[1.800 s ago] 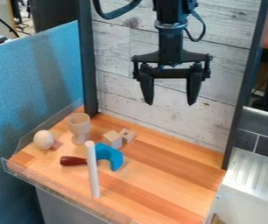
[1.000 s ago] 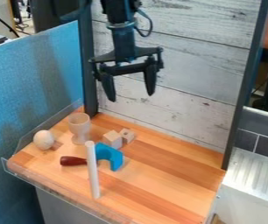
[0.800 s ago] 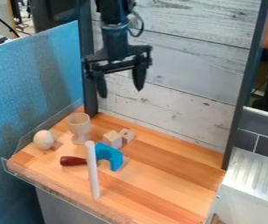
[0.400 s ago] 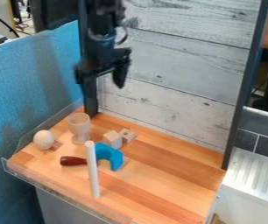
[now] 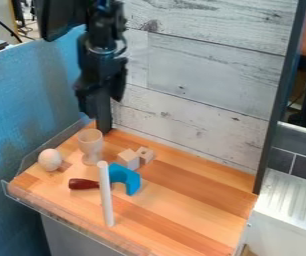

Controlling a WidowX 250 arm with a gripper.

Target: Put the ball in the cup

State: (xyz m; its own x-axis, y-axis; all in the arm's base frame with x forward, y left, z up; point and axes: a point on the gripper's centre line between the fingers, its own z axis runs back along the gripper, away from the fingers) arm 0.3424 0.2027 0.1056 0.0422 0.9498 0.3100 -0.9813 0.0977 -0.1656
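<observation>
While ball rests, cup stands upright (seemingly mouth-up).

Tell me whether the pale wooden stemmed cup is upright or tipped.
Upright. The pale wooden stemmed cup stands on its foot on the striped wooden tabletop, its round mouth facing up.

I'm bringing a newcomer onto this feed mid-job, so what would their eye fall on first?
Probably the bright blue piece near the middle of the wooden top, with the pale rod just in front. Next, the black tool hanging at the view's upper left. Then the pale ball near the top's left edge, with the cup to its right.
</observation>
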